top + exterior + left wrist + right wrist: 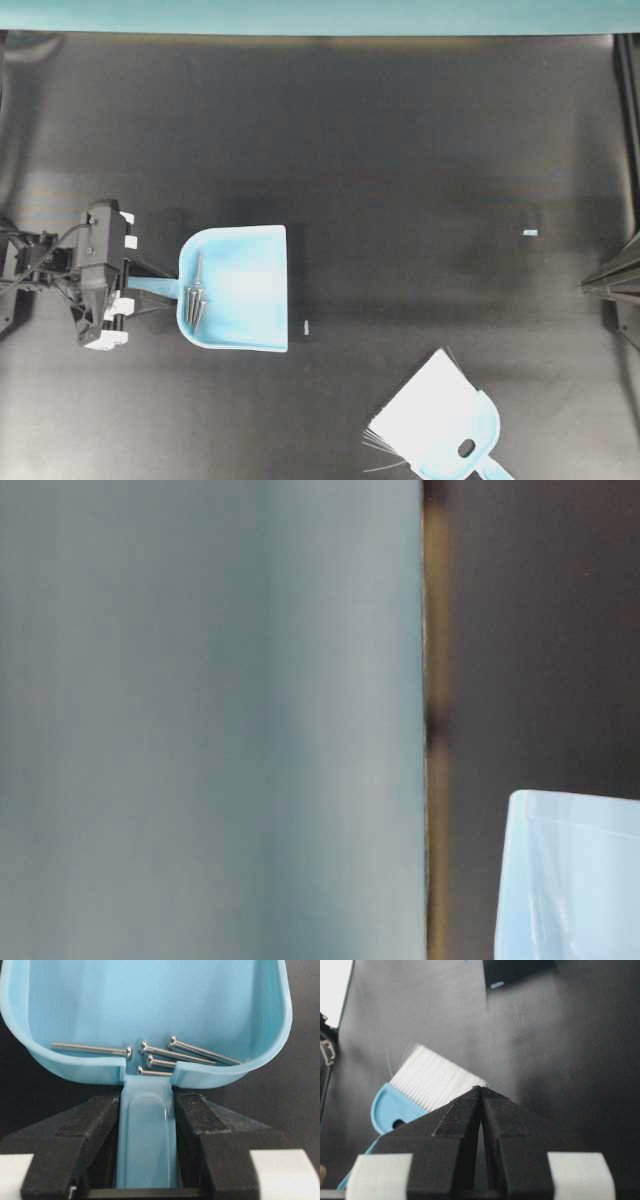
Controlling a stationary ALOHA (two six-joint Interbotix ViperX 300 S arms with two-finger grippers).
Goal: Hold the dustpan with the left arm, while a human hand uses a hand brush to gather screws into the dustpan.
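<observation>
Left of centre on the mat, the dustpan [240,288] lies flat, its handle clamped between the left gripper [148,1110] pads. Screws [150,1055] sit against its back wall. Light, stiff, slick plastic: the handle is the sound hold. Right gripper [481,1091] is closed, empty.
</observation>
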